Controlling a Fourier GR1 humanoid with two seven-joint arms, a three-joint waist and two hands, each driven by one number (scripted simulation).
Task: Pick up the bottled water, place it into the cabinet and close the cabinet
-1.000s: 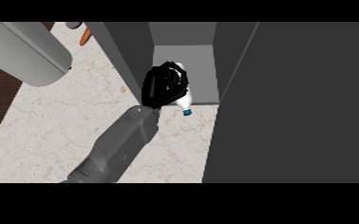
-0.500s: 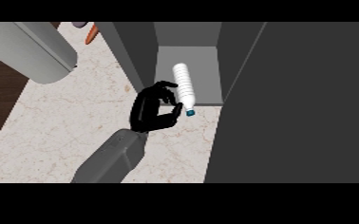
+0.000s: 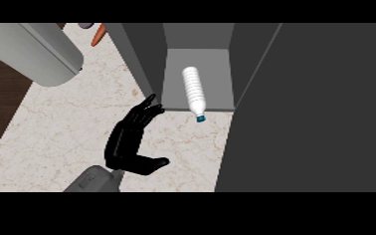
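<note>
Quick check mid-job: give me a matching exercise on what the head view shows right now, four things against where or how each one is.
Things:
1. white plastic water bottle with a blue cap
2. black hand at the end of the grey forearm
3. orange object
4. tall dark grey cabinet door

Places or states:
A. standing open at the view's right
B. lying on its side on the grey cabinet floor, cap poking over the front edge
C. open, holding nothing, over the marbled countertop
D. at the top edge, left of the cabinet

Pairs: 1-B, 2-C, 3-D, 4-A
</note>
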